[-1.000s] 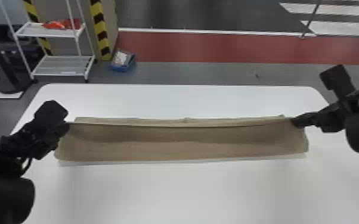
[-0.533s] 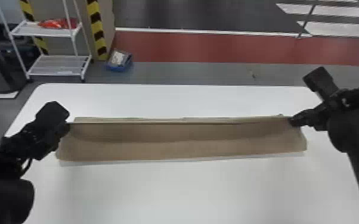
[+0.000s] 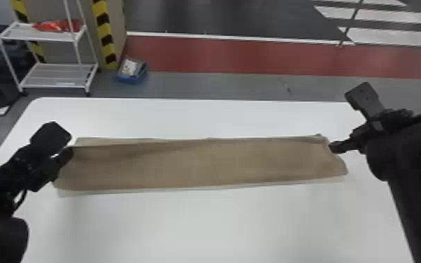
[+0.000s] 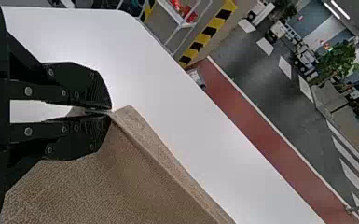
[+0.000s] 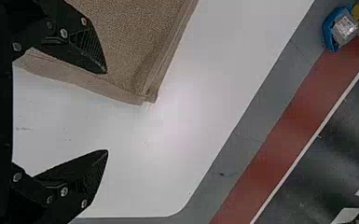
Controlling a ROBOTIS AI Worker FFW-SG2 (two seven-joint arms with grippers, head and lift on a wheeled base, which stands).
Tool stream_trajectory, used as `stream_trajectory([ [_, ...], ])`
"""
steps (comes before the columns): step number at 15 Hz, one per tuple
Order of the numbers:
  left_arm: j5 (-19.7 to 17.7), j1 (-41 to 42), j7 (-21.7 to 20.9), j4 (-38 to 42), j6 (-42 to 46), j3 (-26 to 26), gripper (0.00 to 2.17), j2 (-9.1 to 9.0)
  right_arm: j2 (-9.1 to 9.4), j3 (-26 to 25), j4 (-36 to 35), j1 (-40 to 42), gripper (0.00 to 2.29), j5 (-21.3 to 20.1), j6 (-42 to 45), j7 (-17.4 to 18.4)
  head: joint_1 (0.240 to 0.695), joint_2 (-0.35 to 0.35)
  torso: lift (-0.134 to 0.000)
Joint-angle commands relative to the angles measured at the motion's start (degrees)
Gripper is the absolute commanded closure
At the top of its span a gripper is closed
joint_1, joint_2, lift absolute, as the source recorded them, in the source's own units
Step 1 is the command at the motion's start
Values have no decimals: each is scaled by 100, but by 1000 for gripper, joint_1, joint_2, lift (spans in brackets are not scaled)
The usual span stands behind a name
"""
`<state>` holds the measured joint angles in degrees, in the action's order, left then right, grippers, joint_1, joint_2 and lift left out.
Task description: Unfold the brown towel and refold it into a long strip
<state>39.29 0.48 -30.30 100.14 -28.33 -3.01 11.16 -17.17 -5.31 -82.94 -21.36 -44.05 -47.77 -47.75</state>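
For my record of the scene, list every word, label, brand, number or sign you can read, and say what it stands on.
No text can be read.
Brown towel: no lettering seen.
White table: faint specks, no legible text.
Blue bin on the floor: any print on its contents is too blurred to read.
Red packets on the rack: too blurred to read.
Yellow-and-black stripes: a marking without words.

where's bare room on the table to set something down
The widest bare patch of white table lies on the near side of the brown towel. A narrower strip runs between the towel and the table's far edge. The towel's ends are crowded: left gripper shut on one, open right gripper by the other.
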Motion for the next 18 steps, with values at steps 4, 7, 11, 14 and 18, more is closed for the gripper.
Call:
stream_trajectory([
  [4, -501, 155, 350, 85, 183, -103, -2, 9, -23, -366, -424, 290, 60, 265, -229, 56, 695, -114, -123],
  [7, -1116, 304, 508, 217, 464, -437, -2, -62, -23, -955, -1338, 809, 66, 872, -844, 56, 695, -130, -123],
  [11, -3401, 656, 429, 357, 833, -1184, 9, -79, 741, -2097, -3536, 2478, 73, 2155, -1249, 451, 695, -142, -123],
  [14, -4403, 858, 279, 498, 833, -1378, 9, -211, 1722, -2730, -4986, 3656, 80, 3324, -159, 1084, 695, -134, -123],
  [18, -4887, 1552, 297, 1148, 939, -1395, 9, -642, 1722, -2695, -5645, 4825, 90, 4211, 1810, 1769, 695, -129, -123],
])
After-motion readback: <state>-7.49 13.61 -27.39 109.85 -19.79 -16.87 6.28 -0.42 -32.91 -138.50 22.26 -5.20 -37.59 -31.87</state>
